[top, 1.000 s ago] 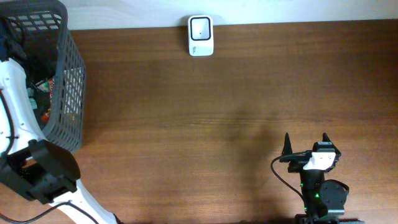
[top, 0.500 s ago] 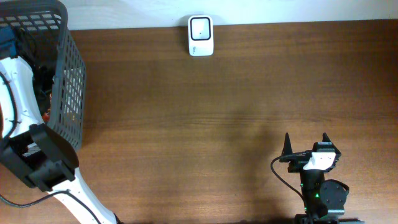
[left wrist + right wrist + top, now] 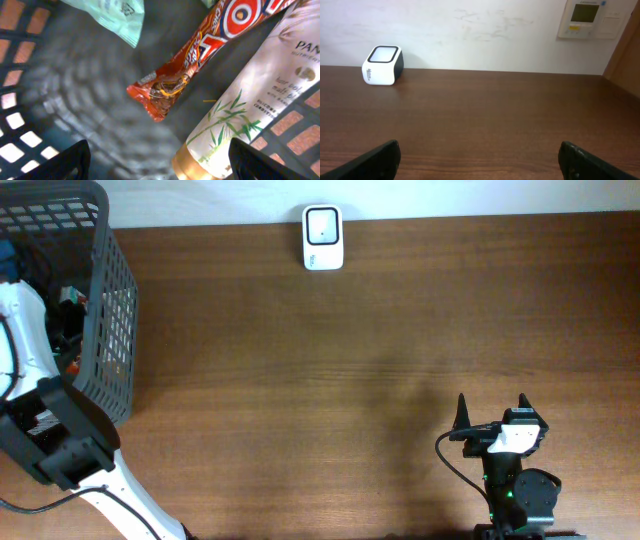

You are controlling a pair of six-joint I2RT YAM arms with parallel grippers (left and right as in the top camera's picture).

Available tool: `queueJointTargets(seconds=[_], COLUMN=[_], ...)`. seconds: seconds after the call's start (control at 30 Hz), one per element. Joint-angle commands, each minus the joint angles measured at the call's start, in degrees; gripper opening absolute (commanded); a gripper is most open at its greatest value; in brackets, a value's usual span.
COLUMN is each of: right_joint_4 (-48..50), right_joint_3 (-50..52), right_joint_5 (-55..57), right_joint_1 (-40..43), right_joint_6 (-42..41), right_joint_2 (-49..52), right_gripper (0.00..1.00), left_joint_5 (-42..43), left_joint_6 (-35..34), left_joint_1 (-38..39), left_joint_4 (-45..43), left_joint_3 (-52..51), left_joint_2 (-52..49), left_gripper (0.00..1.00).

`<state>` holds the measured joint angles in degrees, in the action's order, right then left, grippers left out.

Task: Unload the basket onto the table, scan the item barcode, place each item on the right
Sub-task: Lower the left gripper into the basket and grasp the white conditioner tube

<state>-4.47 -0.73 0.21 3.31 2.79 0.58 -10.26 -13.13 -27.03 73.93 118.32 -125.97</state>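
At the left end of the brown surface [image 3: 350, 360] stands a dark grey mesh basket [image 3: 100, 300], and the left arm reaches down into it. The left tool [image 3: 162, 161] hangs above the basket floor with its two dark fingers spread wide and nothing between them. Just below it lies a red snack wrapper [image 3: 185, 65], slanting from upper right to lower left, its crimped end towards the tool. Beside it on the right, running the same way, rests a white tube [image 3: 240, 110] printed with green bamboo leaves, its gold cap end lowest. The two look to be side by side, though I cannot tell whether they touch. A pale green packet [image 3: 110, 15] pokes in at the top edge. Well apart from the basket, at the far edge of the surface against the wall, sits the small white scanner [image 3: 322, 237] with its dark window facing up. The right tool [image 3: 492, 415] sits low at the near right, fingers spread wide and holding nothing, facing the scanner and a wall panel [image 3: 587, 17].
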Motion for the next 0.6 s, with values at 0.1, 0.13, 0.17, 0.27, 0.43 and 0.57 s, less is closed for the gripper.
queueJointTargets(seconds=[0.1, 0.13, 0.17, 0.27, 0.43, 0.57], right_joint_4=[-0.22, -0.22, -0.22, -0.22, -0.22, -0.22], right_joint_3=[0.42, 0.42, 0.42, 0.42, 0.42, 0.42], right_joint_5=[0.48, 0.48, 0.48, 0.48, 0.48, 0.48], right_joint_1=[-0.31, -0.31, -0.31, -0.31, -0.31, -0.31], right_joint_6=[-0.04, -0.04, -0.04, -0.04, -0.04, -0.04], right_joint_2=[-0.37, -0.37, -0.37, -0.37, -0.37, -0.37], right_gripper=[0.99, 0.99, 0.99, 0.99, 0.99, 0.99], left_joint_5=[-1.81, -1.81, -2.32, -3.10, 5.44, 9.79], left_joint_6=[-0.52, -0.52, -0.52, 0.57, 8.79, 12.83], left_joint_1=[-0.09, -0.37, -1.05, -2.84, -3.30, -1.55], left_joint_4=[-2.05, -2.75, -4.04, -6.51, -12.33, -13.70], left_joint_3=[-3.23, -3.23, -3.23, -3.28, -4.81, -5.05], left_joint_2=[-0.46, -0.46, -0.46, -0.46, -0.68, -0.68], left_gripper=[0.86, 0.86, 0.86, 0.84, 0.88, 0.85])
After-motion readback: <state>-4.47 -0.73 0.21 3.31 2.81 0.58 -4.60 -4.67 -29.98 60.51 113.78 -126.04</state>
